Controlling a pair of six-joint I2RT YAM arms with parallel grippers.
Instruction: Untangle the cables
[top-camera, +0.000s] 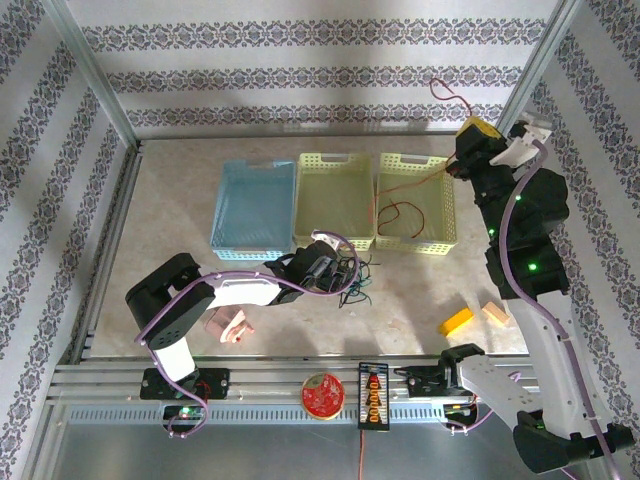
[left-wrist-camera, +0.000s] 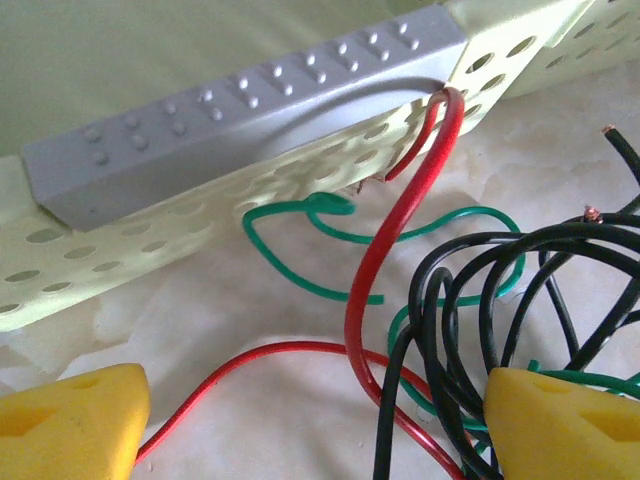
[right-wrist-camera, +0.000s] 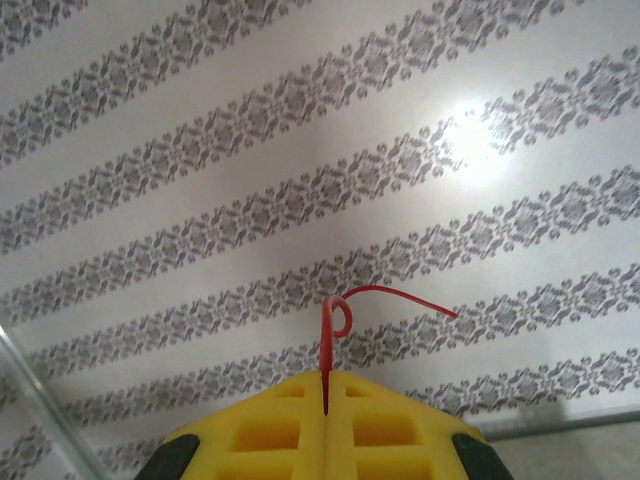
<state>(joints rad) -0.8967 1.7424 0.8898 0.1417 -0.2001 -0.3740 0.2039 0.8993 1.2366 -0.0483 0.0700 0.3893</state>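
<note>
The cables lie in a tangle of black, green and red strands on the table, just in front of the middle basket. My left gripper is low at the tangle and open. In the left wrist view a red cable loops between its yellow fingertips, black cables bunch by the right one, and a green cable lies behind. My right gripper is raised at the back right, shut on a red cable whose curled end sticks out above the fingers. This strand trails down across the right basket toward the middle one.
Three baskets stand in a row at the back: blue, yellow-green and yellow-green. A yellow block and a wooden block lie at the right. A pink piece, a red disc and a black connector strip sit near the front edge.
</note>
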